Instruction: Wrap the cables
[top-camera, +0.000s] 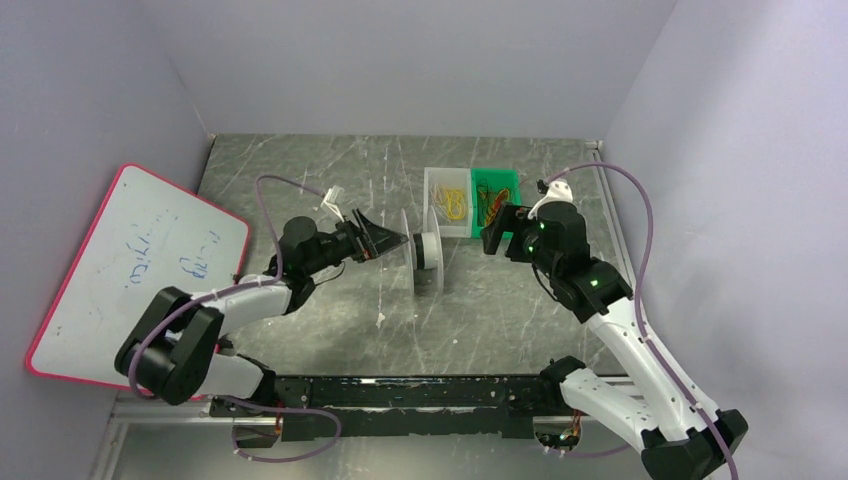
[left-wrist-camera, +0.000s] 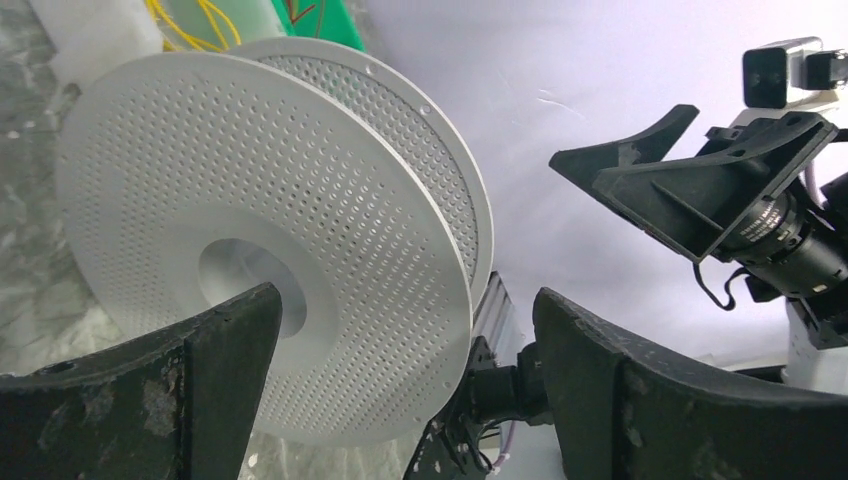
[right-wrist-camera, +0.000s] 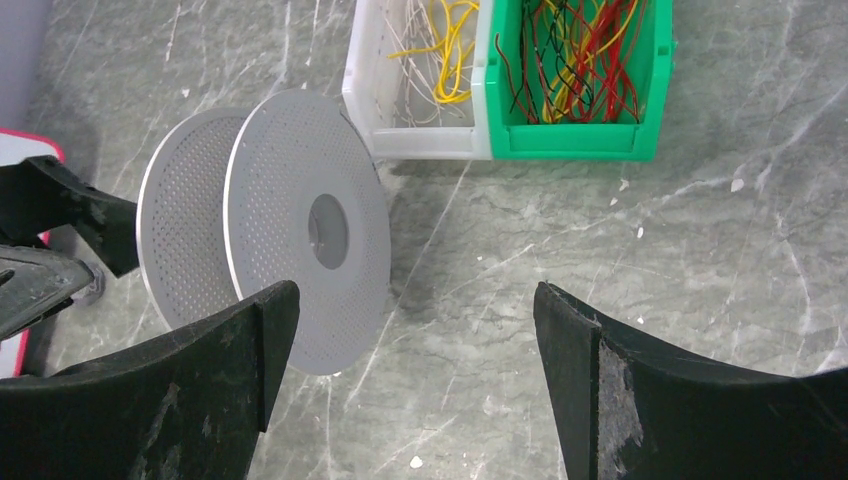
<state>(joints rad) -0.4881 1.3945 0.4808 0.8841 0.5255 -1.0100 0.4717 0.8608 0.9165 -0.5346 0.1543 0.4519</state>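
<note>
While both claws gape wide and hold nothing, the left gripper (top-camera: 392, 238) sits close to the upright perforated spool (top-camera: 428, 252) mid-table; a shove could topple or roll it. Opposite hangs the right gripper (top-camera: 497, 233), with the spool between them. Beyond, toward the far edge, yellow cables (right-wrist-camera: 450, 40) fill the white bin (right-wrist-camera: 415, 143) and red and dark cables (right-wrist-camera: 570, 60) the green bin (right-wrist-camera: 570, 140).

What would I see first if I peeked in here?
Probably the big white spool full of tiny holes, standing on edge in the middle. The left end effector and right end effector face it, both open. Behind it sits a bright green bin of red and yellow wires.
</note>
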